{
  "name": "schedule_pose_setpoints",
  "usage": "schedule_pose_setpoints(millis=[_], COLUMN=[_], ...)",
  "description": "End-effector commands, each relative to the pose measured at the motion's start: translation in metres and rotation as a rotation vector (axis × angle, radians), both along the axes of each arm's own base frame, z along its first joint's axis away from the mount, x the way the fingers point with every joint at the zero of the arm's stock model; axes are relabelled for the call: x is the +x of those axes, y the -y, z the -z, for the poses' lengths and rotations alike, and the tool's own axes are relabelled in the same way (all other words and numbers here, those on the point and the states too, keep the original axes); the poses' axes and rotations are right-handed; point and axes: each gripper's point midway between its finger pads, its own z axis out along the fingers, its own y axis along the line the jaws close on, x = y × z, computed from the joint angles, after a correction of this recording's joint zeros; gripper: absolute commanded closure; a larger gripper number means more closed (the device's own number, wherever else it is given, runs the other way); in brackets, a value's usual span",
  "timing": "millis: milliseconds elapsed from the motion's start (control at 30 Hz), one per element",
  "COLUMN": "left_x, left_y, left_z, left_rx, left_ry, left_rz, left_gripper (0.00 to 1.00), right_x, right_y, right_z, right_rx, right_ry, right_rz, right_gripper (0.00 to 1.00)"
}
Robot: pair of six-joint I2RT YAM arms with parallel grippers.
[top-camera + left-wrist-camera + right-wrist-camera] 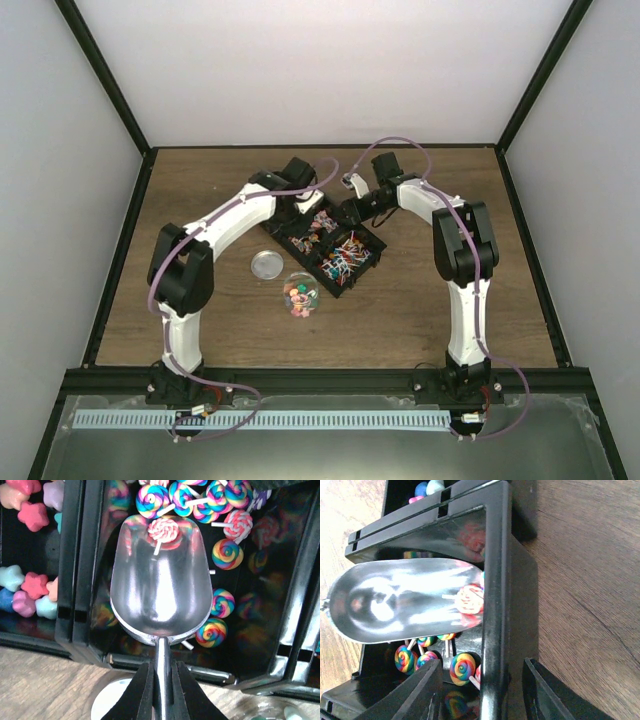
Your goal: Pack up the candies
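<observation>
the left pincer (163, 674) is clamped on the handle of the metal scoop (160, 580). the scoop's bowl lies low in the lollipop compartment of the black tray (75, 605), so candies (227, 554) can slide in. 1 red-white lollipop (163, 530) sits near its lip. the right pincer (482, 672) gapes wide astride the tray wall, gripping nothing, probably there to brace it. the clear jar (299, 292) stands on the worktop (420, 310) just beside the tray, handy for tipping.

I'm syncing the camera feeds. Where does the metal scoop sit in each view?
Top external: not discernible at this size.
Left wrist: metal scoop fills the centre, handle in the left pincer.
Right wrist: scoop at left-centre, a red-and-white lollipop in it.
Shared landmark: the black tray, seen in all three.
</observation>
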Motion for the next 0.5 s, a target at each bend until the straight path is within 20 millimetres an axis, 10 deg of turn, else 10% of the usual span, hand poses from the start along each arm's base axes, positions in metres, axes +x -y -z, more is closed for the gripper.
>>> schedule_pose_setpoints(millis=[0, 467], left_x=[0.003, 0.009], left_y=[0.006, 0.038], left_z=[0.02, 0.034], left_rx=[-0.012, -0.214], left_ry=[-0.003, 0.111], left_rz=[0.02, 0.127], left_gripper=[0.96, 0.96], right_x=[0.004, -0.001], right_y=[-0.007, -0.01], right_z=[-0.002, -0.003], right_rx=[0.011, 0.032], right_ry=[0.021, 0.045], right_rz=[-0.028, -0.067], right_gripper=[0.56, 0.67])
